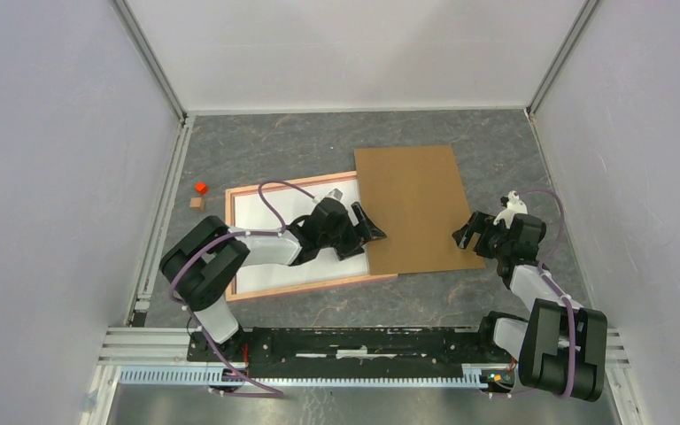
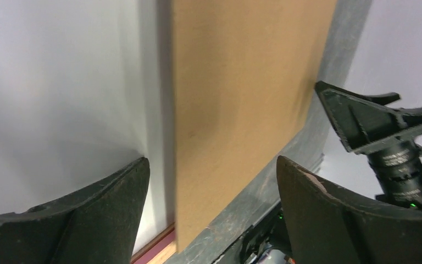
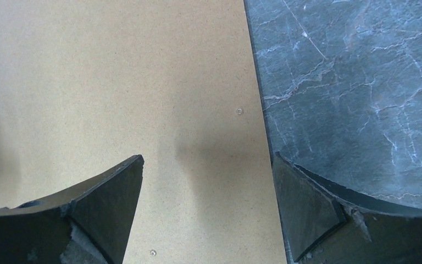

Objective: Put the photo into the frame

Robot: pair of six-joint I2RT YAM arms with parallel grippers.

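— How do the arms look?
— The left arm (image 1: 205, 266) and right arm (image 1: 544, 341): black joint housings, pale grey links, a looping purple cable (image 1: 266, 199) on each.
— Their fingers (image 2: 99, 220)?
— Black, matte wedges with rough edges.

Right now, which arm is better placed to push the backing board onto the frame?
Likely right: the right end effector, open, sits at the backing board's outer edge, opposite the frame.

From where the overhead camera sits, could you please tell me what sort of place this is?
Probably a robotics lab test cell: white panel walls enclose a marble-patterned tabletop, and a left arm and right arm are bolted to an aluminium rail at its near edge.
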